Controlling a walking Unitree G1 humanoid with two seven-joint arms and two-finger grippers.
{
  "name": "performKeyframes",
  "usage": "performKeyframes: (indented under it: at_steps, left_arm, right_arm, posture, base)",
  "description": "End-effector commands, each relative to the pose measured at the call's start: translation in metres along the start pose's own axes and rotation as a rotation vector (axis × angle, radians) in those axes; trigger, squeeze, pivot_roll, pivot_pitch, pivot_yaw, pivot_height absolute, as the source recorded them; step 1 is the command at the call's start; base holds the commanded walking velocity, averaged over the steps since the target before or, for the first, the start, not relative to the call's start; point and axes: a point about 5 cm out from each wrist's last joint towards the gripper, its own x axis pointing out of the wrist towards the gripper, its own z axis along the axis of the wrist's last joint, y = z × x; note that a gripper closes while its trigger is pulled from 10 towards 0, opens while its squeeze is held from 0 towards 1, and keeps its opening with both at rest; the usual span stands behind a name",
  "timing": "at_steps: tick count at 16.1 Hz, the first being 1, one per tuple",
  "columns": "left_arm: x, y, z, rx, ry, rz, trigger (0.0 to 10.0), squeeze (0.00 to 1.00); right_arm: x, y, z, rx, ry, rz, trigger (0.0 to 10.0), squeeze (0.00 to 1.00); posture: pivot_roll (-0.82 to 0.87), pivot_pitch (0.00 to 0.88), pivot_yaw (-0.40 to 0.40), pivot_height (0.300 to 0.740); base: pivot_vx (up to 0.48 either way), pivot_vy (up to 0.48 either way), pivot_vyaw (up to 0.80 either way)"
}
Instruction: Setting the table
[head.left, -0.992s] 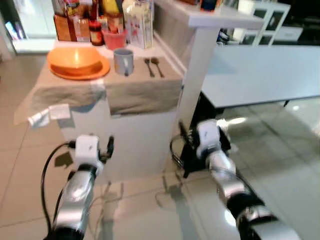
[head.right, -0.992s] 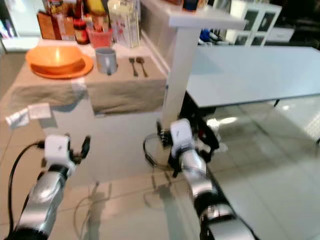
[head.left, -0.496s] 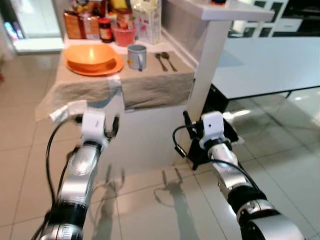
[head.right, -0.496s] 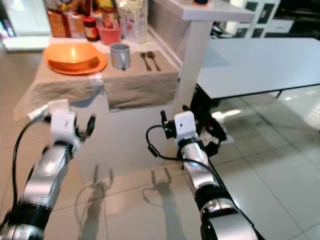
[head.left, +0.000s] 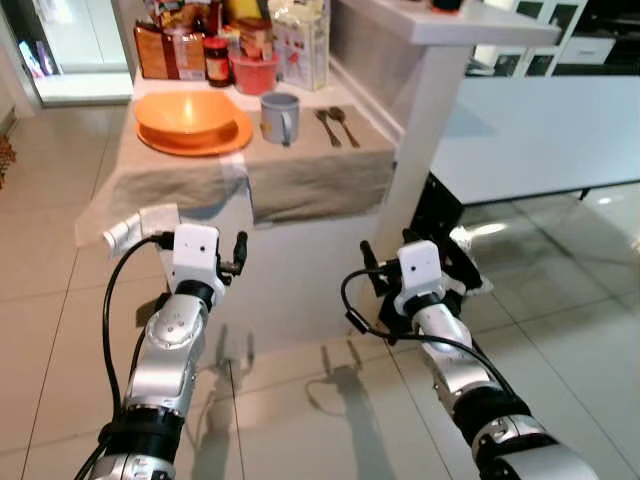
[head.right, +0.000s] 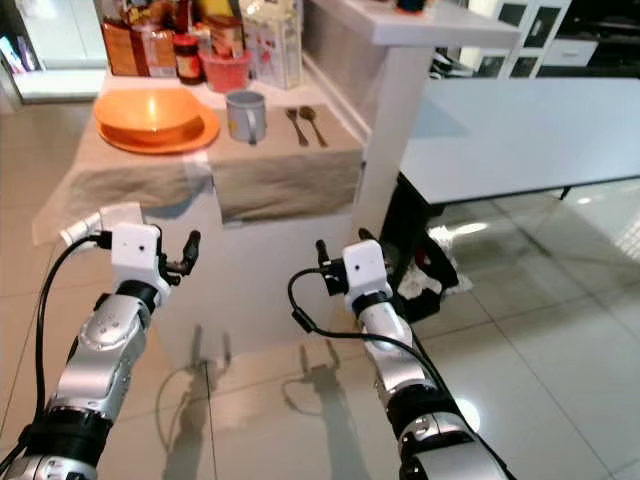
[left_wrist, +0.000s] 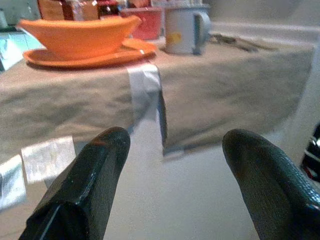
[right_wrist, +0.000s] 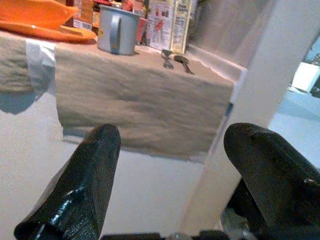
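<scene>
Both end effectors, left (left_wrist: 170, 190) and right (right_wrist: 175, 185), hang spread apart, empty; the mug (head.left: 280, 117) looks rigid, breakable, best taken by its body.

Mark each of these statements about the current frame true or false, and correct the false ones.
1. The orange bowl sits on an orange plate. True.
2. The grey mug lies tipped on its side. False: it stands upright on the beige cloth, between the plate and the cutlery.
3. The fork and spoon lie side by side on the cloth. True.
4. The left gripper is shut on the bowl. False: its fingers are spread open and empty, short of the counter's edge.
5. The right gripper is open and holds nothing. True.
6. The long white table already carries the dishes. False: the dishes are on the cloth-covered counter.
</scene>
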Motion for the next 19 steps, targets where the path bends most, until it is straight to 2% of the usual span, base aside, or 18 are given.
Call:
performKeyframes:
  at_steps: [1, 2, 9, 12, 14, 15, 18, 19]
  left_arm:
    - [0.0, -0.004, 0.003, -0.019, -0.012, -0.002, 10.0, 0.0]
    - [0.0, -0.004, 0.005, -0.04, -0.022, 0.012, 10.0, 0.0]
    - [0.002, -0.007, 0.015, -0.045, -0.056, 0.017, 10.0, 0.0]
    - [0.0, -0.008, 0.021, -0.016, -0.083, 0.036, 10.0, 0.0]
    - [0.0, -0.006, 0.023, 0.038, -0.072, 0.064, 10.0, 0.0]
    - [0.004, -0.006, 0.031, 0.083, -0.08, 0.048, 10.0, 0.0]
    - [0.011, -0.001, 0.052, 0.117, -0.094, -0.01, 10.0, 0.0]
    - [0.018, 0.009, 0.072, 0.225, -0.109, -0.068, 10.0, 0.0]
  right_arm:
    - [0.002, -0.004, 0.003, -0.01, -0.008, 0.001, 10.0, 0.0]
    - [0.002, -0.004, 0.002, -0.01, -0.006, 0.003, 10.0, 0.0]
    - [0.002, 0.002, 0.003, -0.021, 0.001, 0.036, 10.0, 0.0]
    - [0.014, 0.003, 0.033, -0.009, -0.124, 0.06, 10.0, 0.0]
    - [0.015, 0.0, 0.041, -0.006, -0.162, 0.065, 10.0, 0.0]
    - [0.013, -0.002, 0.04, -0.007, -0.163, 0.064, 10.0, 0.0]
    - [0.01, -0.004, 0.038, -0.004, -0.147, 0.059, 10.0, 0.0]
    - [0.008, -0.002, 0.038, 0.004, -0.143, 0.06, 10.0, 0.0]
  posture:
    - [0.07, 0.0, -0.056, 0.736]
    - [0.07, 0.0, -0.057, 0.736]
    - [0.08, 0.0, -0.056, 0.736]
    - [0.07, 0.0, -0.055, 0.736]
    - [0.07, 0.0, -0.054, 0.736]
    - [0.06, 0.0, -0.05, 0.736]
    - [0.06, 0.0, -0.044, 0.736]
    - [0.06, 0.0, -0.037, 0.736]
  base:
    - [0.442, 0.0, 0.0]
    - [0.442, 0.0, 0.0]
    - [0.378, 0.294, 0.0]
    - [0.0, 0.296, 0.0]
    - [0.0, 0.0, 0.0]
    - [0.0, 0.0, 0.0]
    - [0.0, 0.0, 0.0]
    - [0.0, 0.0, 0.0]
